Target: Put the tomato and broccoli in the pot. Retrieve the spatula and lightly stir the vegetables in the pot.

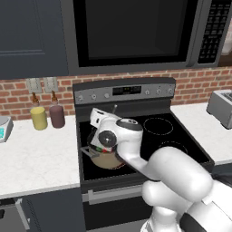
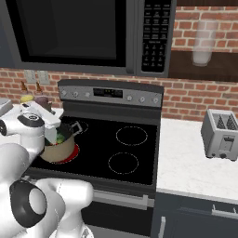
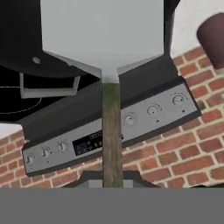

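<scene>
The tan pot (image 2: 59, 149) stands on the stove's front left burner, which glows red under it. A patch of green broccoli (image 2: 61, 138) shows inside its mouth; a bit of the red tomato shows beside it. My gripper (image 2: 50, 133) hangs over the pot, shut on the spatula's thin handle (image 3: 111, 131). In the hand view the light-grey blade (image 3: 103, 30) fills the top, down in the dark pot rim (image 3: 22, 65), with a grey loop handle (image 3: 48, 89) beside it. In the left base view my arm covers most of the pot (image 1: 107, 160).
The stove's control panel (image 1: 124, 91) rises behind the pot, with the microwave (image 1: 136, 31) overhead. A yellow jar (image 1: 38, 117) and a maroon jar (image 1: 57, 115) stand on the left counter. A toaster (image 2: 221, 134) sits on the right counter.
</scene>
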{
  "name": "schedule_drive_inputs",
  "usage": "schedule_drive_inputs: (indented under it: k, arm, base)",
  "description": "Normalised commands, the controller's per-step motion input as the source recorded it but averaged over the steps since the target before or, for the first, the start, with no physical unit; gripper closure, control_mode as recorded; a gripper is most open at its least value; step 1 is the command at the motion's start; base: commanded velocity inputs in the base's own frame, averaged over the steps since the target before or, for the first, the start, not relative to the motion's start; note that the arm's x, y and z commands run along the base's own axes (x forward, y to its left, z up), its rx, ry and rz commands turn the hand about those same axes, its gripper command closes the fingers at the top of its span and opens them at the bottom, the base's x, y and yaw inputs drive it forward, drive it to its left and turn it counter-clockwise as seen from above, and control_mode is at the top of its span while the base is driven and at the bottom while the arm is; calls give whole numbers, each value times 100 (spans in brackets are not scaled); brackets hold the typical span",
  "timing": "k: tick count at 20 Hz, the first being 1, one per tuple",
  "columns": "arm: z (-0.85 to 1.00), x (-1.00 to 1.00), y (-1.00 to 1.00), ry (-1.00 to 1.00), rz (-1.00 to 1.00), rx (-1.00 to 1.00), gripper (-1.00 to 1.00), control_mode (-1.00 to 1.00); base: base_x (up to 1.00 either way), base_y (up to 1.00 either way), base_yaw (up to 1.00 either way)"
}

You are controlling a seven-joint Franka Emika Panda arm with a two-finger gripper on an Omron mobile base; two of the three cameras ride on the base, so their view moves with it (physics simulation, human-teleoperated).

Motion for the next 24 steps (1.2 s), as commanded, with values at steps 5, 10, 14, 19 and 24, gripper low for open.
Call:
schedule_drive_inputs:
  k: [5,10,14,19,24]
  arm:
    - [-26,5,5,-31,20,-14,100,-100]
    - [-5,1,2,-15,17,-5,100,-100]
    - [0,0,0,0,15,0,100,-100]
    - [-1,0,0,3,11,-1,100,-100]
    - [-6,0,3,9,9,-4,100,-100]
  base:
    - [0,0,0]
    - [0,0,0]
    - [0,0,0]
    - [0,0,0]
    - [0,0,0]
